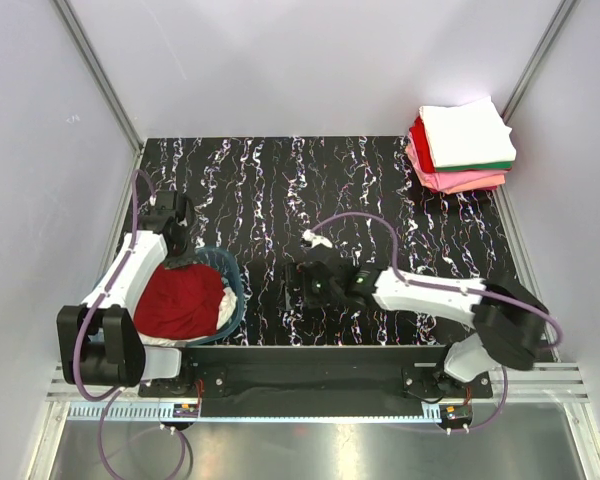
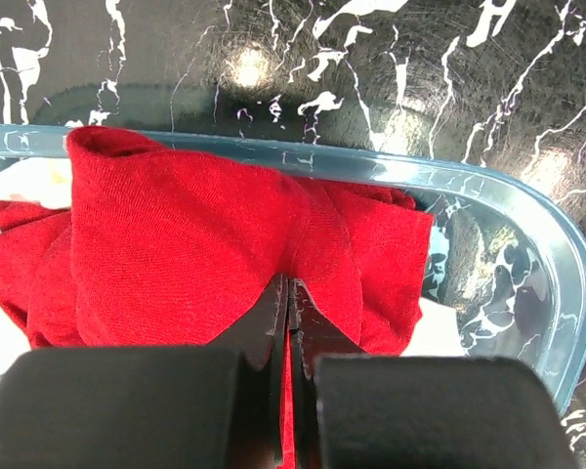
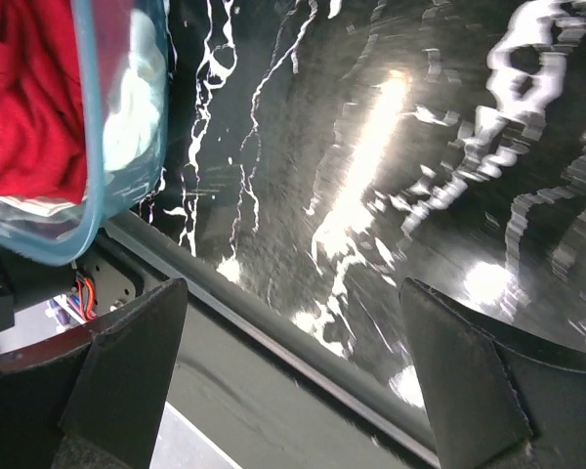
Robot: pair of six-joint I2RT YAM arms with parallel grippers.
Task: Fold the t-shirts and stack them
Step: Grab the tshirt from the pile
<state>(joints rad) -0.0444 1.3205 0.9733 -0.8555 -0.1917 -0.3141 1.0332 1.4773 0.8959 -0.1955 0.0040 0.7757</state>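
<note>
Left gripper point(image 2: 288, 293) down at far rim of translucent teal plastic tub point(image 1: 238, 290), near left on black white-veined table point(image 1: 280, 180). Fingers point(image 2: 259, 322) pressed together, clamped on a bunched fold of plain dark red cotton t-shirt point(image 2: 195, 234), with only a thin slit between the pads and red fabric running into it. Rest of that shirt heaped inside the tub, filling most of it. Gripped fold standing against the rim and covering part of it in left wrist view. White fabric point(image 1: 226, 305) tucked beside and under the red, against the tub's right wall; cannot tell what garment. Right gripper point(image 3: 293, 283) low over the table near its near edge, right of the tub and apart from it. Fingers point(image 3: 127, 371) spread wide, nothing between them but glossy tabletop. Cannot tell whether touching the surface. Tub corner with red and white cloth visible at upper left of right wrist view. Stack of folded t-shirts point(image 1: 462, 148) at far right corner of the table: white on top, thin green edge under it, then red and pink layers. Edges roughly squared, lower layers poking out on the left side. Well apart from both grippers.
</note>
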